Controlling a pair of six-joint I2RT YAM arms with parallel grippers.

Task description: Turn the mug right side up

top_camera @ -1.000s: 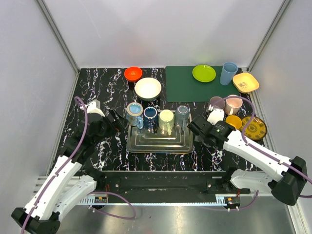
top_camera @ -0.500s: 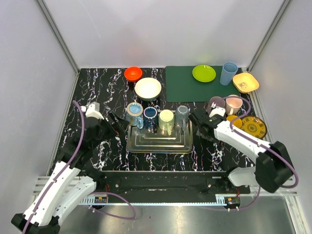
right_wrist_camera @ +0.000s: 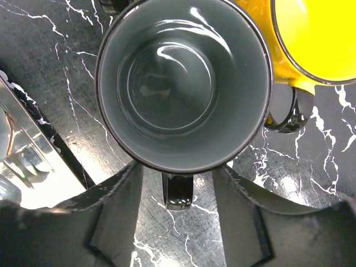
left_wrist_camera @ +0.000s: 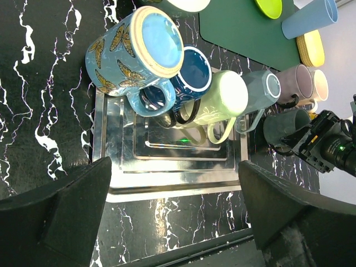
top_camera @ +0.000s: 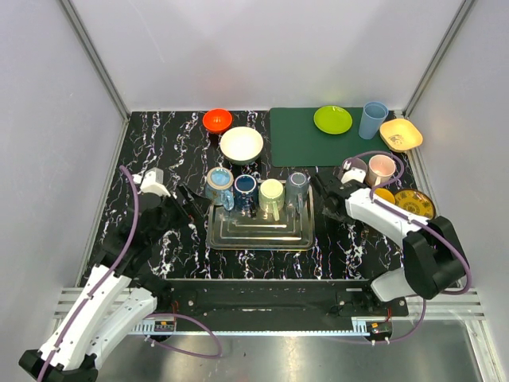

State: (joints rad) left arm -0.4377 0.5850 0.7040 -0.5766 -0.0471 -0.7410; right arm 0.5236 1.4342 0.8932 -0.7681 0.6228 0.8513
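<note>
Top external view: shows the right gripper carried, over the last second, from nearer the bench's front edge up to the right edge of the metal tray. Hides the dark grey mug almost wholly beneath it. Places the left gripper at the tray's left edge.

Left wrist view: looks out between widely parted, empty jaws onto the tray. Catches the mug on the bench just off the tray's right edge, at the right gripper's tip.

Right wrist view: looks straight down into the mug's mouth, with the rim up, the long axis vertical and the handle pointing back between the two fingers. Sets a yellow mug just beside it. Shows the jaws drawn in a little yet apart, clear of the handle on both sides, gripping nothing. Suggests the mug already stands right side up, though whether a release or a fresh grip is under way cannot be told.
</note>
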